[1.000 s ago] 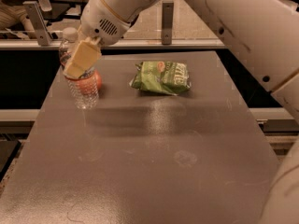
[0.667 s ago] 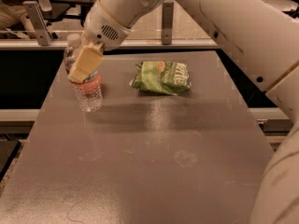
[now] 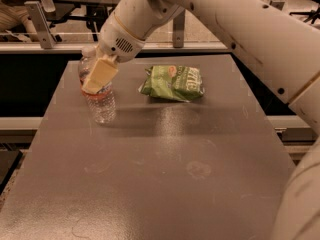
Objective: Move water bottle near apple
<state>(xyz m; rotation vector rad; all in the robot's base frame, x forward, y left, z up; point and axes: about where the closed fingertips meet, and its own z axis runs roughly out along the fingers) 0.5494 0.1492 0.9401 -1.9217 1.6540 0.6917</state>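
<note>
Hand clasps the upright water bottle on the table.

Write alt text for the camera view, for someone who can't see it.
A white robot arm's gripper grips a clear ribbed plastic water bottle standing far left on the grey table; a green crinkled snack bag lies apart, nearer the centre.
</note>
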